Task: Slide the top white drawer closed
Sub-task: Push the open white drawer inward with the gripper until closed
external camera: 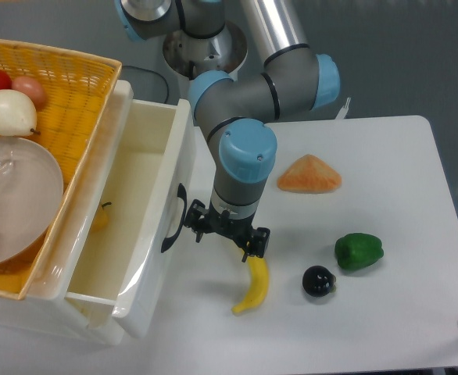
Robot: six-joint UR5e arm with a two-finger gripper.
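Fixed overhead view of the closing push. The top white drawer (147, 168) stands partly open at the left of the surface (385, 312), its glossy front panel angled toward the camera and its black arched handle (173, 220) facing right. The tool (223, 232) sits just beside this handle, against the drawer front; its fingers are wide apart, and nothing appears clamped between them. Inside the drawer a yellow pepper (98, 219) lies near the left wall, mostly hidden by the white cabinet top. A banana (252, 285) lies on the surface directly beneath the tool; a black round fruit (319, 280), a green pepper (359, 251) and an orange wedge (310, 173) lie well apart to the right. Likely risks: an off-centre push near the handle could skew the drawer on its runners and jam it; the tool could slip off the glossy panel or catch the handle.
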